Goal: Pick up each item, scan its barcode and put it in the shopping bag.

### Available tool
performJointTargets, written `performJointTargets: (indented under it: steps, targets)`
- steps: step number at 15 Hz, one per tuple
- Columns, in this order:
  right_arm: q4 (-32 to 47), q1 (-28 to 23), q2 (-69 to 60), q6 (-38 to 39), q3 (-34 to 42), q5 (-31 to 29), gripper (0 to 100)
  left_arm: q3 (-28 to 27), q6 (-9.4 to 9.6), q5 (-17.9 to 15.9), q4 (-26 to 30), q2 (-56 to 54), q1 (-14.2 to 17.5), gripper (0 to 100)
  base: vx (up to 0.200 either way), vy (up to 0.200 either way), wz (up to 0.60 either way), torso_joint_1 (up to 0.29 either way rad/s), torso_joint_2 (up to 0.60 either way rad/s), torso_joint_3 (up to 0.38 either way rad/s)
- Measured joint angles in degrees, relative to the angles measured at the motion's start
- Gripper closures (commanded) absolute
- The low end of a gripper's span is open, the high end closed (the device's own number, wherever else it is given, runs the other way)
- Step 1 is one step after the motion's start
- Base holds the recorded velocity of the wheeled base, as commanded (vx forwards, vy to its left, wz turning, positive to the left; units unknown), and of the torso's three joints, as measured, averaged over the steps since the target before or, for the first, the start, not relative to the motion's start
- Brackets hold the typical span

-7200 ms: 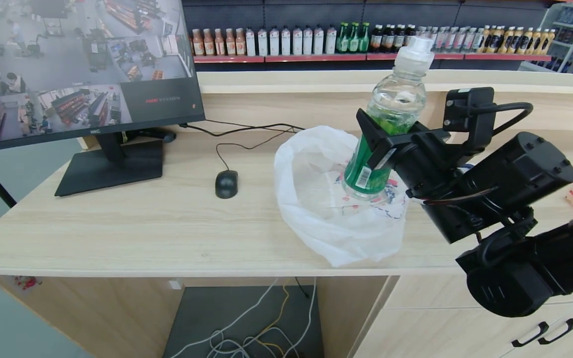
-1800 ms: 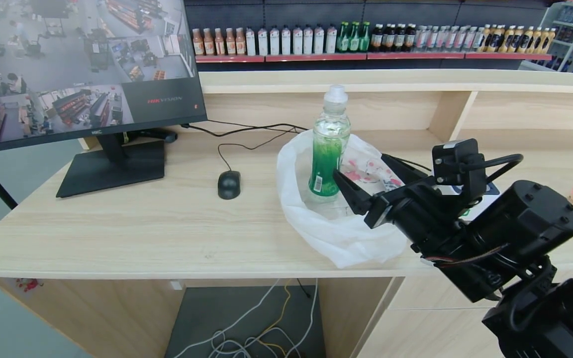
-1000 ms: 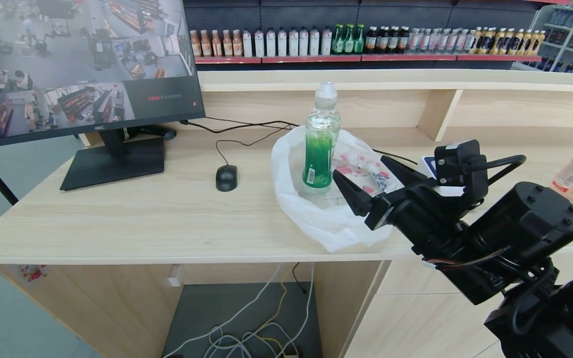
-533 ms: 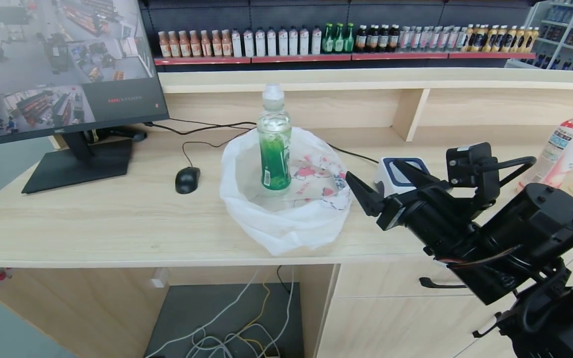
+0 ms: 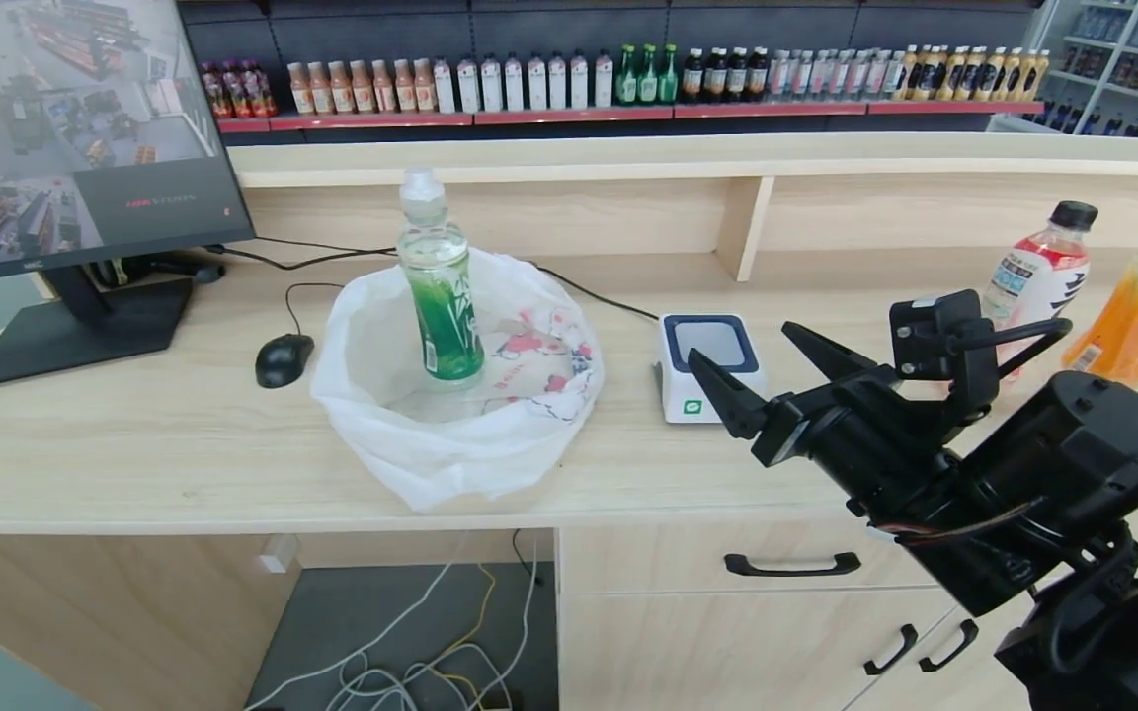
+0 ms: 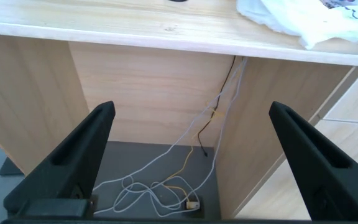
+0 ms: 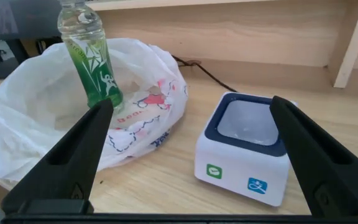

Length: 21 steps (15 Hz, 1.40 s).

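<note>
Left wrist view: left tool (image 6: 191, 109) spread, cables (image 6: 160, 186) under desk (image 6: 104, 25). Head view: right tool (image 5: 745, 348) spread, empty; green-labelled bottle (image 5: 441, 296) upright in shopping bag (image 5: 381, 434), scanner (image 5: 712, 365) at 3 o'clock.

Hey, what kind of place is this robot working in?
Most likely a shop checkout: a barcode scanner on the wooden counter, a shopping bag beside it, shelves of bottled drinks behind.
</note>
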State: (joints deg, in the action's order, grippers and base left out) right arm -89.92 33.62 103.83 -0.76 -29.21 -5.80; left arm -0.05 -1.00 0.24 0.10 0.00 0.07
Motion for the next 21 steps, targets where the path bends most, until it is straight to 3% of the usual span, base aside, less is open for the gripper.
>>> performJointTargets:
  steps: [16,21]
  targets:
    - [0.0,-0.4,0.4,0.0,0.3,-0.1,0,0.0,-0.04,0.0,0.0,0.0,0.0,0,0.0,-0.2,0.0,0.003,0.0,0.004]
    - [0.0,-0.3,0.4,-0.1,0.6,-4.0,0,0.0,0.13,0.0,0.0,0.0,0.0,0,0.0,0.0,0.0,0.0,0.0,0.0]
